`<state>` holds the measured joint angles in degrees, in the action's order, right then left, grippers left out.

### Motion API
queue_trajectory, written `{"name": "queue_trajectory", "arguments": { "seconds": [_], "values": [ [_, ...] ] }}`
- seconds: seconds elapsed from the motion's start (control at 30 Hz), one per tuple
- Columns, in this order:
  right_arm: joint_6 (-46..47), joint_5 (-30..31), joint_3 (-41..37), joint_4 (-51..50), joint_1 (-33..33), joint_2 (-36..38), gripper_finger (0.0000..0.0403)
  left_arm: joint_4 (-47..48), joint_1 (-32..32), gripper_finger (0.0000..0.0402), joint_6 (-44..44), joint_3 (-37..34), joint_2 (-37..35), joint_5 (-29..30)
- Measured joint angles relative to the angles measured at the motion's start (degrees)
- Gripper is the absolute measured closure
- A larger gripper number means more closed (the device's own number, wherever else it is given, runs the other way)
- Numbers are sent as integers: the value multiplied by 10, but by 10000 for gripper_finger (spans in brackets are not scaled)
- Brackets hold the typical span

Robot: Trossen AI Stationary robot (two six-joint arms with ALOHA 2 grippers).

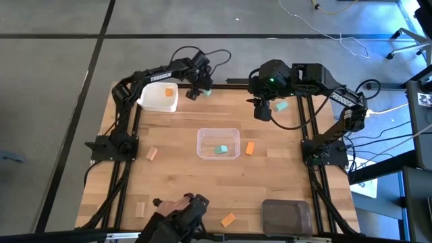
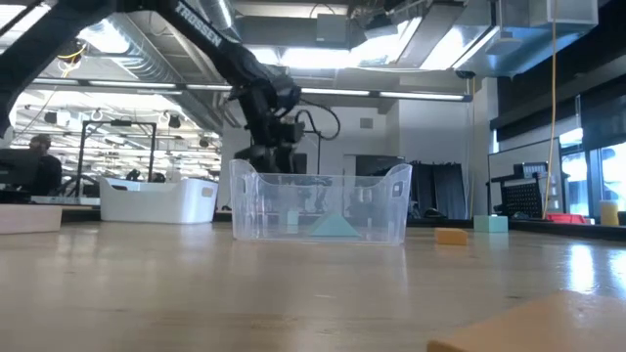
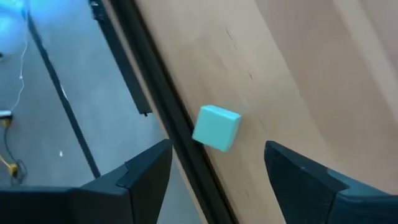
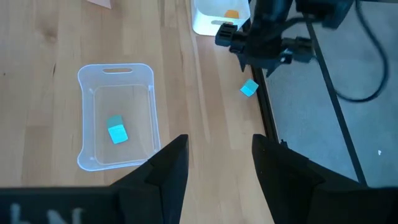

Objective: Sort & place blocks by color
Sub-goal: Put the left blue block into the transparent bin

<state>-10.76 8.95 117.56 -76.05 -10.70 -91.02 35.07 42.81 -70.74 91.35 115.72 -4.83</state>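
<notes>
Left gripper (image 1: pixel 196 92) hovers jaws wide over teal block (image 3: pixel 216 128) at table edge, lining up a pick; right gripper (image 1: pixel 262 111) open, waiting.

White lettering "TROSSEN" runs along the dark upper link of the left robot arm (image 1: pixel 158 75) in the high view, at the table's far left. The low view shows the same white lettering on that arm's dark link (image 2: pixel 196 24), only the letters "TROSSEN" partly legible. White characters at the right wrist picture's near edge are cut off, unreadable. No other text legible.
</notes>
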Motion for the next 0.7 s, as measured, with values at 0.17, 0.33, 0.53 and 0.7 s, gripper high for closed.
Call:
{"name": "queue_trajectory", "arguments": {
  "seconds": [0.17, 0.33, 0.53, 0.7],
  "values": [
    [0, 0, 0, 0, 0, 0, 225, -12, -2, 156, -26, 0, 24, -2],
    [0, 0, 0, 0, 0, 0, 225, -36, -9, 155, -41, 0, 47, -4],
    [-1, 0, 0, 1, 0, 0, 225, -66, -14, 158, -64, 0, 74, 20],
    [-1, 0, 0, 1, 0, 0, 225, -55, -11, 158, -64, 0, 85, 27]
  ]
}}
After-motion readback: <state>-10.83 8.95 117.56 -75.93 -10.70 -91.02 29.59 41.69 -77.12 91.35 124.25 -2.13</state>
